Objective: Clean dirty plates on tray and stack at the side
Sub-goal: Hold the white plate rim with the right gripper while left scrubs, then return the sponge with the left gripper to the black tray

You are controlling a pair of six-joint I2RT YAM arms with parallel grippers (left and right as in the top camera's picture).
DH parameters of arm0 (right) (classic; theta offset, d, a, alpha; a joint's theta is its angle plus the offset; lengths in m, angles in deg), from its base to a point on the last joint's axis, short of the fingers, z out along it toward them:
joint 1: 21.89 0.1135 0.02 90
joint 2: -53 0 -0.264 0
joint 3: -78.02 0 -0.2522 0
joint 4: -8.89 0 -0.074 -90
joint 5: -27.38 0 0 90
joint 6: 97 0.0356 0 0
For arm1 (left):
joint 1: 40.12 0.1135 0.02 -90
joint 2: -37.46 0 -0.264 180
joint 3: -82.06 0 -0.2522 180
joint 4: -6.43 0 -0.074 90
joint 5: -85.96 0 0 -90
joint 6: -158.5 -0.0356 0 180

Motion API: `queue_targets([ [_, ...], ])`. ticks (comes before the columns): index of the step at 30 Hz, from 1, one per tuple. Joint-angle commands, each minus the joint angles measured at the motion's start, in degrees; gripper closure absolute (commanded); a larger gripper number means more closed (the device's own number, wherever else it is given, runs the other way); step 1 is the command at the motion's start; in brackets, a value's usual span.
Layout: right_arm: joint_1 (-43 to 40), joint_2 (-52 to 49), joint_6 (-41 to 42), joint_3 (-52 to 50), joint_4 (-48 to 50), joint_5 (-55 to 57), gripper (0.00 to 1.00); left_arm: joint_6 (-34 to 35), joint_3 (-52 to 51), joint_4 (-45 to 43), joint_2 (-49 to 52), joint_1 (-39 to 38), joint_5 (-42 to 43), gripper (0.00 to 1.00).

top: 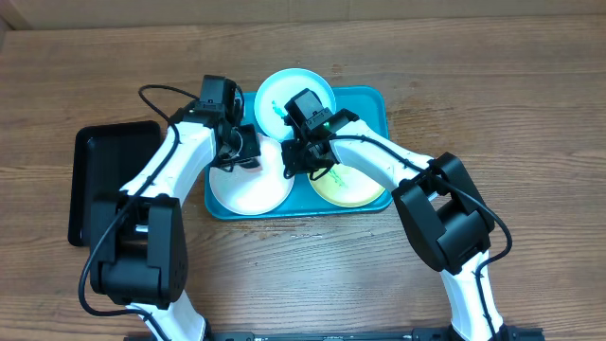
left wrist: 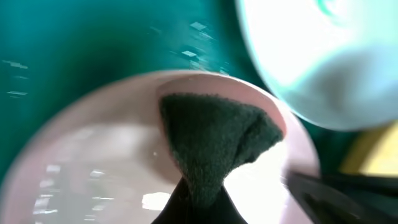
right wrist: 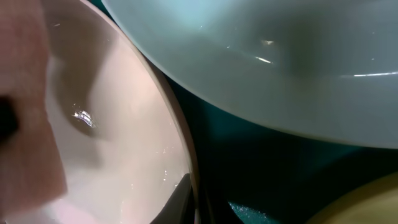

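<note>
**Both arms crowd the white plate on the tray**

The wooden table (top: pixel 492 57) bears the blue tray (top: pixel 367 102), and a black tray (top: pixel 109 175) lies just off its left end. All three plates lie on the blue tray. The white plate (top: pixel 251 189) is at its left front, the yellow-green plate (top: pixel 355 188) at its right front, and the pale cyan plate (top: pixel 284 93) reaches past its back rim. The left gripper (top: pixel 241 150) clenches a dark green cloth (left wrist: pixel 211 143) pressed on the white plate. The right gripper (top: pixel 295 161) hides the tray's middle, at the white plate's rim. Its jaws are shut.

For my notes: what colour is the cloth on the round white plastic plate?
Dark green cloth, clearest in the left wrist view.
</note>
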Motion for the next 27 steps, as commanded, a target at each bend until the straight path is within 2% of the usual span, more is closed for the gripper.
queue_targets([
  [1,-0.4,-1.2,-0.2,0.8,0.1,1.0,0.94,-0.1,-1.1,-0.2,2.0,-0.8,6.4,0.96],
  [5,-0.4,-1.2,-0.2,0.8,0.1,1.0,0.94,-0.1,-1.3,-0.1,5.2,-0.7,2.8,0.96],
  [14,-0.4,-1.2,-0.4,0.8,-0.6,1.0,0.94,0.0,-1.2,5.9,7.9,-0.6,-30.0,0.96],
  [18,-0.4,-1.1,-0.4,0.8,-0.4,1.0,0.94,2.1,-1.1,8.5,7.3,-0.7,-39.3,0.96],
  [23,-0.4,-1.1,-0.4,0.9,-0.4,0.7,0.96,3.3,-1.0,9.8,5.8,-0.6,-43.0,0.96],
  [27,-0.3,-1.0,-7.7,1.6,-0.6,-5.6,0.96,9.7,0.2,11.5,1.7,-0.2,-43.3,0.96],
])
